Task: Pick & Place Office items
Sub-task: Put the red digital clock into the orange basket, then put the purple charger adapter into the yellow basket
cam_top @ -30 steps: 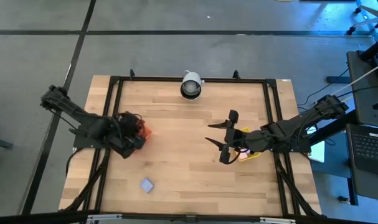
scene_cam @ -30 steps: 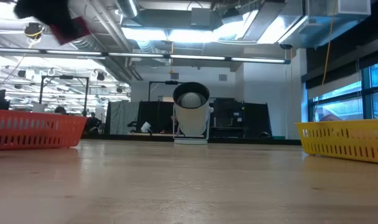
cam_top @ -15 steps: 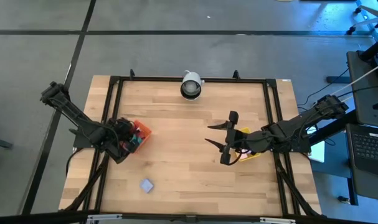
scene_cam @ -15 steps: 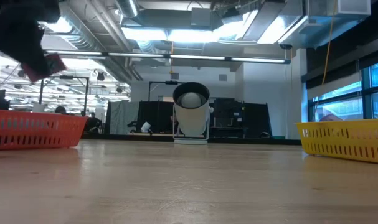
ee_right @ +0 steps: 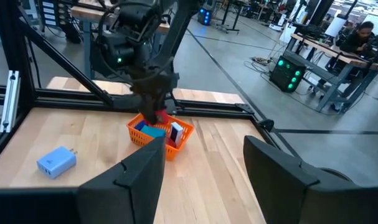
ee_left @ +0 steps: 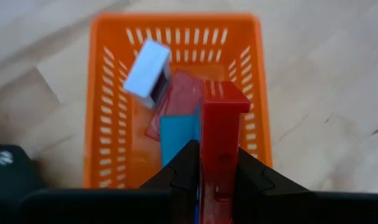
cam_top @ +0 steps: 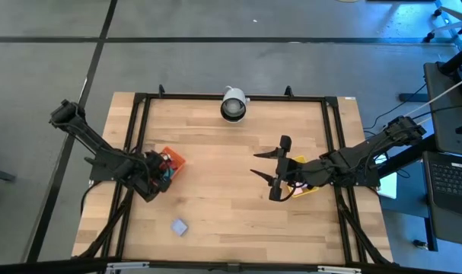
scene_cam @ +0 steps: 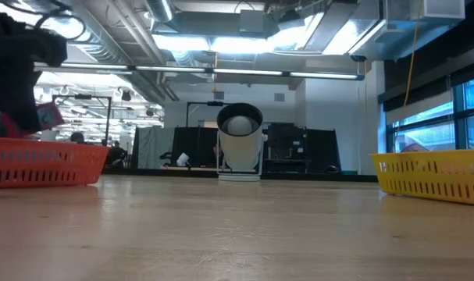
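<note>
Setting: an open workshop hall with ceiling lights and distant workbenches lies behind a pale wooden table [cam_top: 231, 198] bounded by a black frame [cam_top: 234, 97].
Fixed fittings: a white round camera unit [cam_top: 232, 104] stands at the table's 12 o'clock edge in the high view.
Left gripper [ee_left: 215, 163]: clamped on an upright red block [ee_left: 221, 137], directly above the orange tray [ee_left: 108, 124] at the table's 9 o'clock side.
Change: over the last second the left gripper has swung back from the tray's inner side and come down, so that in the low view the red block now sits just above the tray rim rather than high over it.
Meaning: in my judgement this is the end of a carry; only the release remains for this item.
Tray contents: a white-faced block [ee_left: 146, 67], a teal block [ee_left: 178, 138] and a flat red piece [ee_left: 184, 93] already lie inside.
Item still out: a lavender block [cam_top: 180, 227] rests on bare wood toward 7 o'clock, well apart from the tray.
Right gripper [cam_top: 272, 173]: fingers spread, holding nothing, unmoved just right of centre beside the yellow tray [cam_top: 307, 189] at 3 o'clock.
Edges: the orange tray lies close to the left frame rail, so the left arm has little room on that side.
Open room: the table's middle and its 6 o'clock strip are bare wood, giving an unobstructed path to the lavender block.
</note>
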### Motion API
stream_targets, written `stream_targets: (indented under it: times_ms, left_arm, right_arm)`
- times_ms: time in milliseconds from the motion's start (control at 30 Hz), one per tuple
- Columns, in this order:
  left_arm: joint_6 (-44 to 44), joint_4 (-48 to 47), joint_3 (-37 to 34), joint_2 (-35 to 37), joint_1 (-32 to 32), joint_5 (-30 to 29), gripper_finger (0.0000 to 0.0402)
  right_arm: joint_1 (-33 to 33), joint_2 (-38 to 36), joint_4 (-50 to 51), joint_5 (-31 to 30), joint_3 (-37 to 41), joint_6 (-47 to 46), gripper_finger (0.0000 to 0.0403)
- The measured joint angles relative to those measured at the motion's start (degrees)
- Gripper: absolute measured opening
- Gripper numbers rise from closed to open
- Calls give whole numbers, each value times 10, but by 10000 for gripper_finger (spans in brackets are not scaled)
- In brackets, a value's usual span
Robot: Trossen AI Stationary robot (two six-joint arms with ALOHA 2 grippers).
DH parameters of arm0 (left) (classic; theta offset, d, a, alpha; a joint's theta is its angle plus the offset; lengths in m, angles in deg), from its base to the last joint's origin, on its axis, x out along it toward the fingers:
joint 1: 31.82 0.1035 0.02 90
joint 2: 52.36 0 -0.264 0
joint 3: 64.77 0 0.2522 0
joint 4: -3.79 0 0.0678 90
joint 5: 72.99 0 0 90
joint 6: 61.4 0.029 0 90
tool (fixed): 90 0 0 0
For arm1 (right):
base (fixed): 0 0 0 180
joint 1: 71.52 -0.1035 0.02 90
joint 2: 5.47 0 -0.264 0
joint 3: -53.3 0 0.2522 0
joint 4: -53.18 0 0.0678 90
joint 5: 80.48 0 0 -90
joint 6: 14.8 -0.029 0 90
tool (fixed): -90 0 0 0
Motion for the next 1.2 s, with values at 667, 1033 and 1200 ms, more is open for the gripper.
stream_targets:
  times_ms: [667, 1033, 1200]
  left_arm:
    - [86, 86, -42, 0, 86, 58, 64]
    - [129, 87, -26, 0, 110, 50, 183]
    - [174, 87, -4, 0, 124, 30, 212]
  right_arm:
    - [0, 0, -6, 2, 0, 9, 217]
    - [0, 0, -6, 2, 0, 9, 217]
    - [0, 0, -6, 2, 0, 9, 217]
